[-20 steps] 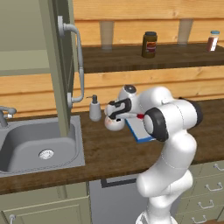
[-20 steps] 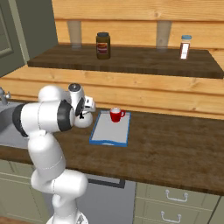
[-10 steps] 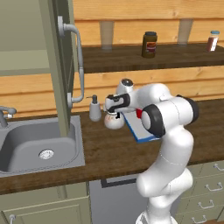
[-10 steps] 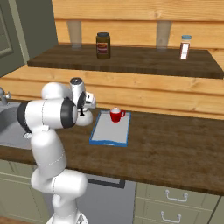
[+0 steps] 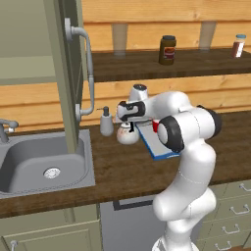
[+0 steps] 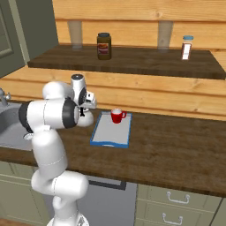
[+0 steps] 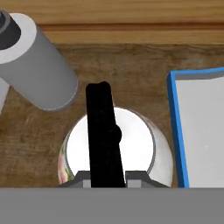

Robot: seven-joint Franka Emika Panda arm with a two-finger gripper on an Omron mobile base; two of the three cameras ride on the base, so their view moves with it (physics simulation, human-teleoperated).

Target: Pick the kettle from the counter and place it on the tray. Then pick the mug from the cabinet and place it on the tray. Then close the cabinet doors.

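The small white kettle (image 5: 127,136) stands on the dark wood counter (image 5: 112,169), just left of the blue-rimmed tray (image 5: 158,146). My gripper (image 7: 108,177) is straight above it, shut on the kettle's black arched handle (image 7: 103,131), with a fingertip against each side. From the right base, the kettle (image 6: 87,119) is half hidden behind my arm. The red mug (image 6: 117,116) stands upright at the far end of the tray (image 6: 112,133). At the left, one olive-grey cabinet door (image 5: 63,73) hangs open, its curved bar handle (image 5: 87,63) facing me.
A grey-white soap dispenser (image 5: 106,122) stands close to the kettle's left, large in the hand view (image 7: 37,70). The steel sink (image 5: 44,164) lies further left. A brown jar (image 5: 167,49) and a shaker (image 5: 238,45) sit on the wooden ledge behind.
The jaws have gone from wide open to shut on the kettle's handle. The hand rose slightly over the kettle. Kettle, mug and tray have not moved.
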